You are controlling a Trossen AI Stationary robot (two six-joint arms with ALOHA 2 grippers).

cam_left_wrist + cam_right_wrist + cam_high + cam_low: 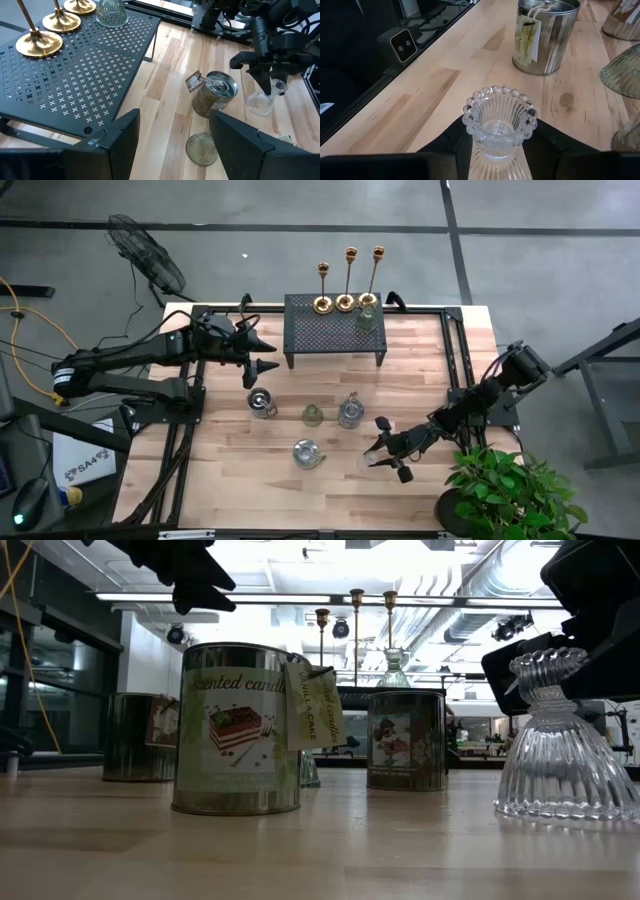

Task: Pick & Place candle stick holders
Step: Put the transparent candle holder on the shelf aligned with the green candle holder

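Observation:
Three tall gold candle stick holders (346, 300) and one clear glass holder (366, 318) stand on the black mesh stand (320, 335) at the table's far side. A clear ribbed glass holder with a beaded rim (499, 120) stands on its wide base (565, 802) on the wood near the table's front right. My right gripper (383, 448) is shut on it. A greenish glass holder (313, 415) stands on the table's middle. My left gripper (268, 352) hangs open above the table, left of the stand, with nothing between its fingers. My right gripper pinches the clear glass holder's narrow neck (495, 146), just under the beaded rim, with one dark finger (451, 142) on either side. The fingers come slanting down from the table's right side. The holder stands upright, its base on the wood.
Three metal candle tins (262, 402) (307, 452) (349, 412) stand among the glass holders on the table's middle. A green plant (510, 490) fills the front right corner. A fan (150, 255) stands beyond the far left corner. Bare wood lies at the front left.

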